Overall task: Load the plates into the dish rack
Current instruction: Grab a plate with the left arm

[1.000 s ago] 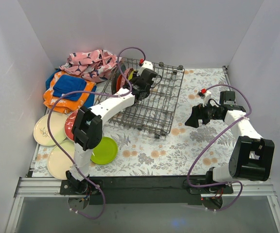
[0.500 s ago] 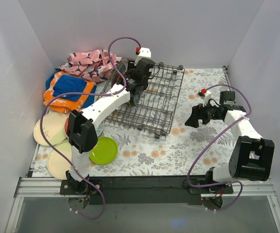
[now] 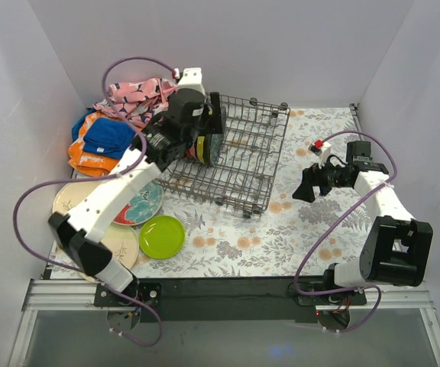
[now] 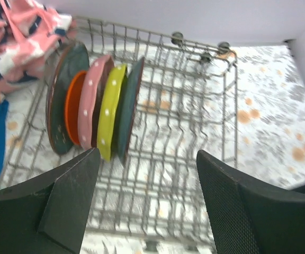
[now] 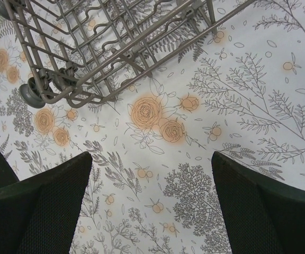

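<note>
The dish rack (image 3: pixel 244 164) sits at the back centre of the table. Several plates (image 3: pixel 203 145) stand on edge in its left end. In the left wrist view they are blue-grey (image 4: pixel 62 79), orange (image 4: pixel 74 108), pink dotted (image 4: pixel 91 95), lime dotted (image 4: pixel 110 114) and teal (image 4: pixel 130 103), all inside the dish rack (image 4: pixel 205 127). My left gripper (image 3: pixel 211 124) (image 4: pixel 147 153) hovers above and just short of them, open and empty. More plates lie on the table at the left: cream with sprig (image 3: pixel 69 200), red with teal flower (image 3: pixel 142 206), lime green (image 3: pixel 162 236), cream (image 3: pixel 121 243). My right gripper (image 3: pixel 305 187) (image 5: pixel 151 159) hangs open over the floral cloth.
Folded cloths lie at the back left, a pink one (image 3: pixel 140 98) and an orange and blue pile (image 3: pixel 101 141). White walls close in the table on three sides. The rack's near corner with a wheel (image 5: pixel 33 94) shows in the right wrist view.
My left arm has drawn back up and to the left from the rack while its jaws opened, leaving the row of plates standing. The right arm has not moved.
</note>
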Robot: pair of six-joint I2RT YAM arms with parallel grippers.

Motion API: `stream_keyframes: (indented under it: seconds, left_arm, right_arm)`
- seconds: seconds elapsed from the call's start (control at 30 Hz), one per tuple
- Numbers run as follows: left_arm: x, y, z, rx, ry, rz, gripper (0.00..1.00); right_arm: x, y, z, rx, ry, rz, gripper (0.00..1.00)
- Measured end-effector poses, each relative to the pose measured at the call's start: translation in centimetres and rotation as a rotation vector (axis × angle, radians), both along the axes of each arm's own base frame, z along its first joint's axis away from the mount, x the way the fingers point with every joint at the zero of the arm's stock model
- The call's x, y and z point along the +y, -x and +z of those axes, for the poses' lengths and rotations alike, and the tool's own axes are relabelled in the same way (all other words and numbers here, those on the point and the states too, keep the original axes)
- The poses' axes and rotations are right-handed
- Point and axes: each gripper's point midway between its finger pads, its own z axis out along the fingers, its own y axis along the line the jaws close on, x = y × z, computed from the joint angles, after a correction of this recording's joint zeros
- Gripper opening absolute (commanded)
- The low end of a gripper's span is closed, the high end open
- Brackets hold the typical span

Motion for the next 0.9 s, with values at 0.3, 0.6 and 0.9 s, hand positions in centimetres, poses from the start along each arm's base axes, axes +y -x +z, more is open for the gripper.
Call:
stream_keyframes:
  seconds: [0.3,0.6,0.9]
  left_arm:
    - [6.8,9.7,-2.9,0.149,0.283,0.032,0.76]
    - [10.1,17.4,-10.4,0.323,0.551,0.139,0.77]
    - [11.5,21.2,-17.9,0.548,0.653,0.312,0.77]
  right_arm:
    - [1.1,0.2,3.0,-0.127,0.068,0.119,0.98]
    - [4.1,0.4,6.4,-0.264,0.133,0.254,0.98]
    - [8.6,2.5,8.2,-0.36,0.137,0.431,0.98]
